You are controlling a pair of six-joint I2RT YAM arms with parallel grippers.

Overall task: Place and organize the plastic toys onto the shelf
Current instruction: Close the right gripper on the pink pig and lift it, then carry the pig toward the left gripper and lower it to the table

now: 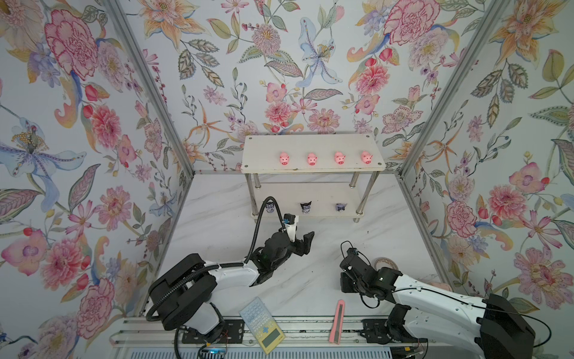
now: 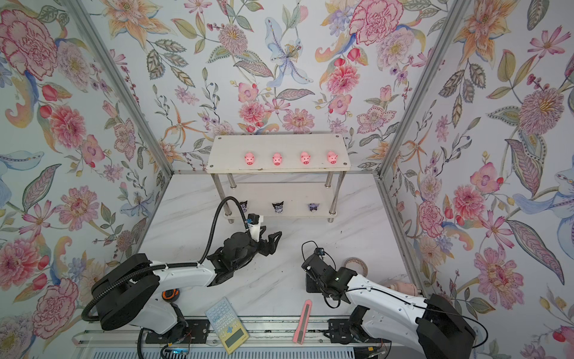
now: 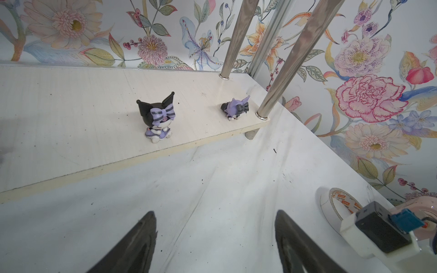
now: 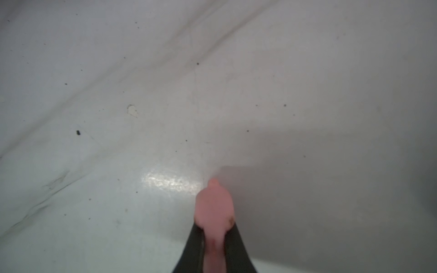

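The white shelf (image 1: 310, 143) stands at the back centre. Several pink pigs (image 1: 312, 159) sit in a row on its top board. Three black-and-purple figurines (image 1: 306, 207) are on the lower board (image 3: 59, 118); the left one is partly behind a cable. The left wrist view shows one upright figurine (image 3: 158, 118) and one tipped over (image 3: 236, 108) by a chrome leg. My left gripper (image 1: 306, 244) (image 3: 215, 215) hangs open and empty just in front of the lower board. My right gripper (image 4: 214, 227) is shut on a pink pig (image 4: 214, 201) low over the table.
A blue-and-yellow calculator (image 1: 262, 324) and a pink utility knife (image 1: 338, 321) lie at the table's front edge. A tape roll (image 1: 385, 264) and a pale pink object (image 1: 441, 286) lie by the right wall, behind my right arm (image 1: 435, 298).
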